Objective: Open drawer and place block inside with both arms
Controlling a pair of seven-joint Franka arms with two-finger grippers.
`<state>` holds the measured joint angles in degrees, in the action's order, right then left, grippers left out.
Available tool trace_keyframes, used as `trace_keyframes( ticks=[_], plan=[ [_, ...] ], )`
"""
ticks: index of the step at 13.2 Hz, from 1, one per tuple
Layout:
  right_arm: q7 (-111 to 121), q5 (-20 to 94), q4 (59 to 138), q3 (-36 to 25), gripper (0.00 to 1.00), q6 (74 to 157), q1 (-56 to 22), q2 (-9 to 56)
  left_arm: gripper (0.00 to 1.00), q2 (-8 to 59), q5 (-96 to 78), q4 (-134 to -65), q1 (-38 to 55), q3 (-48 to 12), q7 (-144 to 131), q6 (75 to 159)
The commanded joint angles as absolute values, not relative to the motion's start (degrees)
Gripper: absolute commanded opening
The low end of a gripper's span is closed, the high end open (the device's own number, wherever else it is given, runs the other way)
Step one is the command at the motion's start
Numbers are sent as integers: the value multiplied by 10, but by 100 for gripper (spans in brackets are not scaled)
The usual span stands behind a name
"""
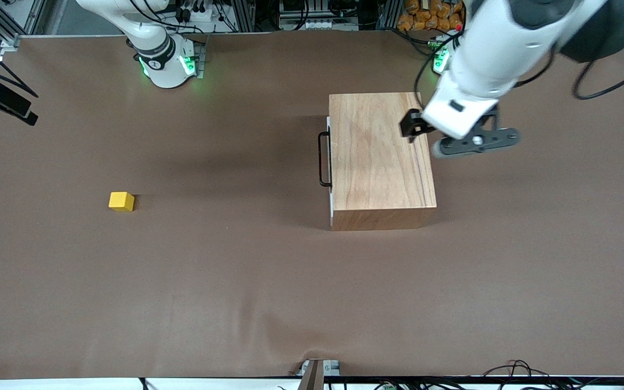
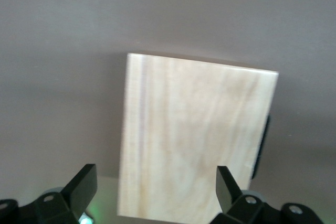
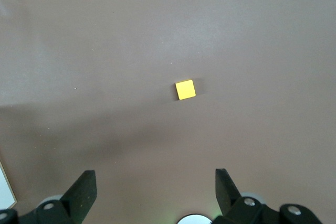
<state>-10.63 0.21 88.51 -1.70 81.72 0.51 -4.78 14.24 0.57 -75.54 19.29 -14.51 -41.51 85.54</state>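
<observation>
Over the cabinet we see the left gripper, its black fingers spread wide and holding nothing. Our right gripper hangs high above the brown table, jaws fully apart and empty too, looking down on the block. The cabinet is a smooth, light-grained wooden box; its closed drawer shows a thin white front and a black U-shaped handle facing the right arm's end. The small matte yellow cube sits well apart, toward that end.

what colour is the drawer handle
Black: a thin U-shaped handle on the white drawer front. It shows best in the front view.
</observation>
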Motion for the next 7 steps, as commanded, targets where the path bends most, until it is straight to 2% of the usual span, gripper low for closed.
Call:
trace_keyframes(
  ticks=[1, 4, 5, 7],
  plan=[
    [-98, 13, 897, -15, 100, 817, 14, -63, 100, 198, 36, -718, 261, -137, -479, 901],
    [-98, 13, 898, -16, 100, 817, 15, -63, 100, 273, 103, -680, 355, -122, -558, 910],
    [-98, 13, 898, -16, 100, 817, 15, -63, 100, 296, 116, -673, 392, -101, -582, 917],
    [-98, 13, 898, -16, 100, 817, 15, -63, 100, 332, 124, -650, 479, -22, -593, 918]
  ],
)
